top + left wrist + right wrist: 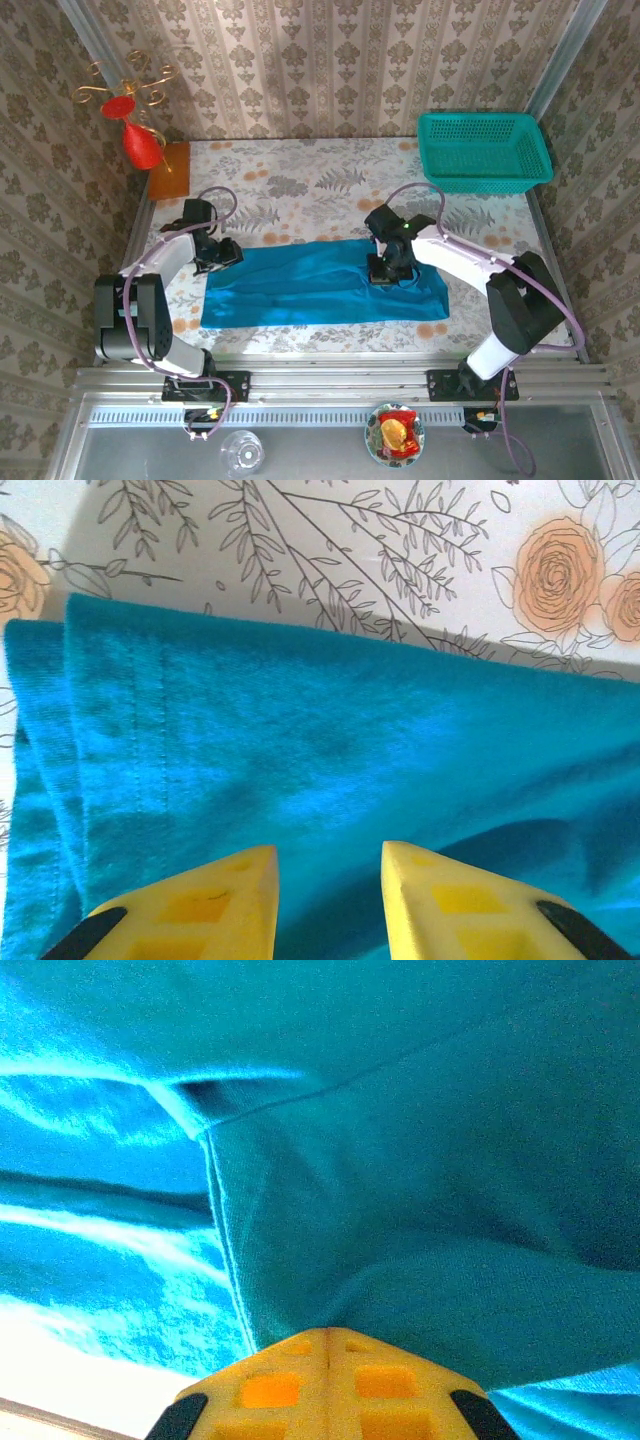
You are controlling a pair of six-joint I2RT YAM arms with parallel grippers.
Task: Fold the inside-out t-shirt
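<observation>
The inside-out t-shirt [300, 285] lies as a long bright blue strip across the near half of the table. My left gripper [222, 254] sits at the strip's far left corner. In the left wrist view its yellow fingers [225, 895] stand apart, the left gripper [330, 848] open just over the t-shirt [350, 710], whose stitched hem runs along the left side. My right gripper [385, 270] is down on the strip's right part. In the right wrist view the right gripper [327, 1332] is shut, pinching a fold of the t-shirt [450, 1160] beside a seam.
A teal mesh basket [485, 150] stands at the far right corner. An orange block [170, 170] and a red ornament [140, 142] are at the far left. On the near ledge sit a glass [241, 450] and a small bowl [395, 432]. The floral table [320, 185] shows beyond the shirt.
</observation>
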